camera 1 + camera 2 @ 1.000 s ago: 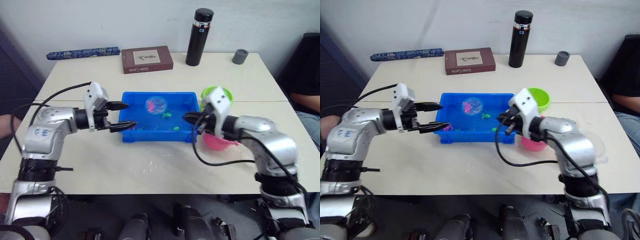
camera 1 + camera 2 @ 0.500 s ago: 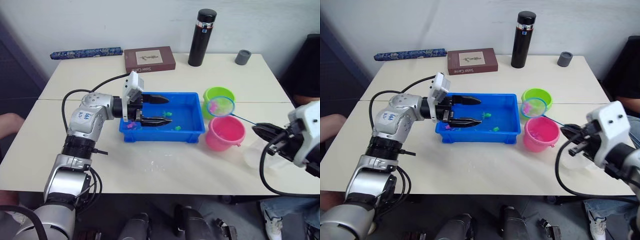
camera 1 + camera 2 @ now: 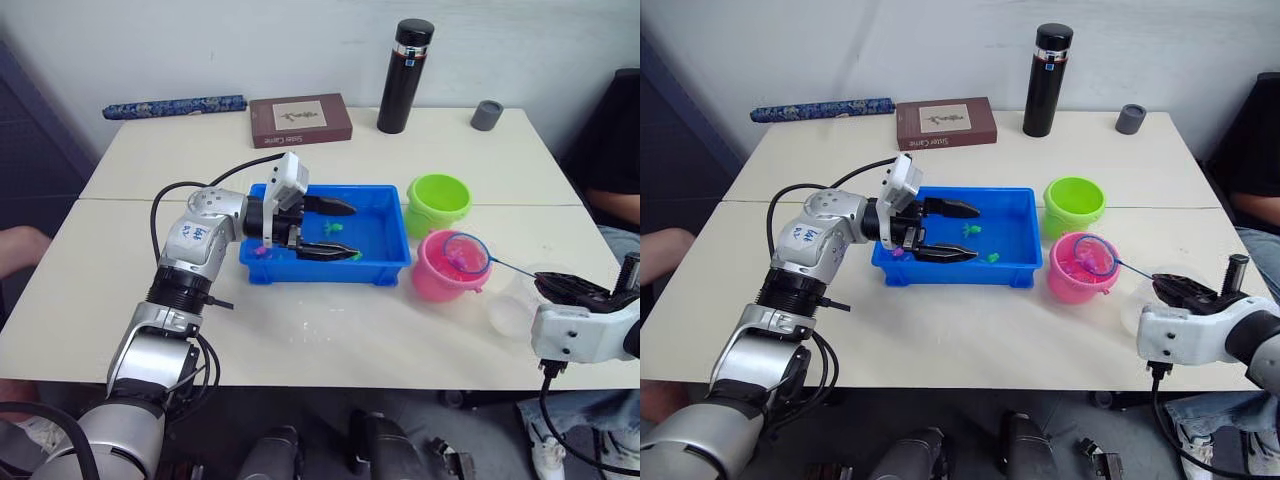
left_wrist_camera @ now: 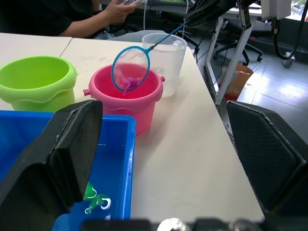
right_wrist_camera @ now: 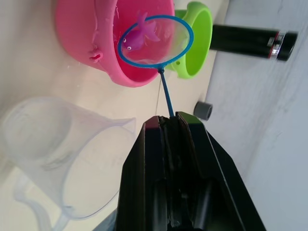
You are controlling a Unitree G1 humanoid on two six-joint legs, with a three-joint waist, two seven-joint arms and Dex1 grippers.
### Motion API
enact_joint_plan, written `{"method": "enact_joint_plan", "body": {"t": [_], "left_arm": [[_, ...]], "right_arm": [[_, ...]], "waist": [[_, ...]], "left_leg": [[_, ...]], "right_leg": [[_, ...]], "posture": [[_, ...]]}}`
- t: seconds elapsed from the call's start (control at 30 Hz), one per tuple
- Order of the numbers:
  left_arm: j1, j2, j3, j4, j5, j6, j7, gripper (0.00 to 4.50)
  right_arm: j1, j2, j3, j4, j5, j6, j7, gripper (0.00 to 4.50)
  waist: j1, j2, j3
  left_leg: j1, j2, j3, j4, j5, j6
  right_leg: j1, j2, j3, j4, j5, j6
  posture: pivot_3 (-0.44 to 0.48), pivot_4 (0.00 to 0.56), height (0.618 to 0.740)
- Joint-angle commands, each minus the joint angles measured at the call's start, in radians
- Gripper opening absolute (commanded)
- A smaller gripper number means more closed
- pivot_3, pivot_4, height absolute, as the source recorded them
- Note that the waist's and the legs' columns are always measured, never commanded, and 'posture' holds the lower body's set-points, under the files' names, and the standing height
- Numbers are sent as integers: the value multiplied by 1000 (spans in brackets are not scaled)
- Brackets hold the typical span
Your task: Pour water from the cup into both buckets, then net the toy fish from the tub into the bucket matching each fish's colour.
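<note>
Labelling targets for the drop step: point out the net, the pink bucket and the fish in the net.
net (image 5: 155, 40), right wrist view, mesh inside blue hoop.
pink bucket (image 3: 436, 286), left eye view, outer wall.
pink fish (image 5: 139, 37), right wrist view, its body.

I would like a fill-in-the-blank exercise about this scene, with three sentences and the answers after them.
1. The net held by the right gripper carries a fish of ____ colour.
2. The net's hoop is over the ____ bucket.
3. The left gripper, with its fingers apart, is over the blue ____.

Missing words: pink; pink; tub
</note>
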Motion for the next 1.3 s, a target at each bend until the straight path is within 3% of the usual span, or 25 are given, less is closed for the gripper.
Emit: {"method": "enact_joint_plan", "body": {"t": [0.03,0.27,0.43,0.6,0.87,1.17,1.3], "left_arm": [[-9,6,22,-30,-3,-7,9,4399],[13,25,30,-59,-7,7,26,4399],[13,36,35,-59,-6,7,32,4399],[11,37,35,-48,-3,-4,35,4399],[10,36,38,-46,-2,-10,37,4399],[10,66,40,-7,23,-28,37,4399],[34,103,52,-26,27,-20,44,4399]], "right_arm": [[-31,-2,-34,55,-14,-107,5,0],[-64,12,1,111,5,-189,54,0],[-155,16,-13,159,-58,-176,8,0],[-99,20,61,122,62,-241,135,0],[-213,44,17,149,-30,-193,60,0],[-249,117,-3,85,187,-73,123,0],[-150,33,-40,154,74,-275,187,0]], "waist": [[1,0,0],[0,0,0],[-2,0,0],[2,0,0],[-3,0,0],[0,0,0],[0,0,0]], "left_leg": [[0,0,0,0,0,0],[0,0,-1,0,0,0],[0,0,0,0,0,0],[0,1,-2,0,0,0],[0,0,0,2,0,1],[0,0,-2,1,1,0],[0,0,-2,1,1,0]], "right_leg": [[0,0,0,0,0,0],[0,0,0,0,0,0],[0,0,1,0,0,0],[0,1,0,0,0,0],[1,0,1,0,1,1],[1,0,0,1,0,0],[1,1,0,1,0,0]], "posture": [[0,150,740],[0,150,740],[0,150,740],[0,150,740],[0,150,740],[0,150,740],[0,150,740]]}}
